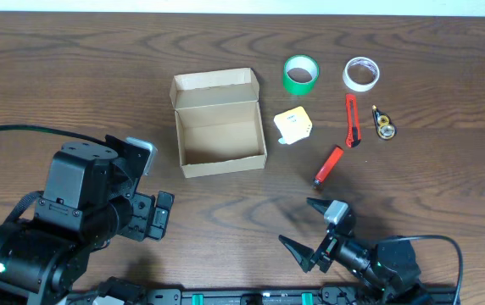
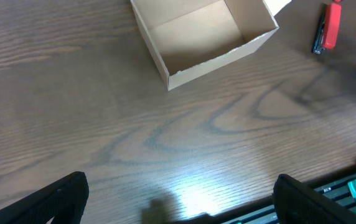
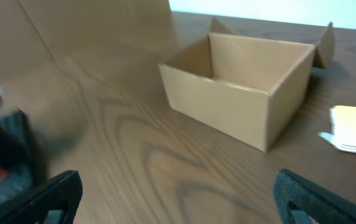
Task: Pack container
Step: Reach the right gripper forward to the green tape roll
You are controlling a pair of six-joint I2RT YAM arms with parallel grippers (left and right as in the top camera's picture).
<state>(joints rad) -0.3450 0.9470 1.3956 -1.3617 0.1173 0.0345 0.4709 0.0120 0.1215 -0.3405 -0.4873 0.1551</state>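
Note:
The container (image 1: 220, 158), a tan cardboard box with its flap lid open at the back, stands empty at the table's middle; it also shows in the left wrist view (image 2: 190, 68) and the right wrist view (image 3: 228, 112). To its right lie a yellow block (image 1: 293, 125), a green tape roll (image 1: 301, 74), a white tape roll (image 1: 361, 74), a red box cutter (image 1: 352, 119), a red stapler (image 1: 328, 165) and a small black and yellow tool (image 1: 384, 124). My left gripper (image 1: 147, 185) is open and empty, front left of the box. My right gripper (image 1: 305, 229) is open and empty near the front edge.
The stapler also shows in the left wrist view (image 2: 328, 26) and the yellow block in the right wrist view (image 3: 355, 128). A rail with black and green parts (image 1: 251, 296) runs along the front edge. Bare wood lies left of the box.

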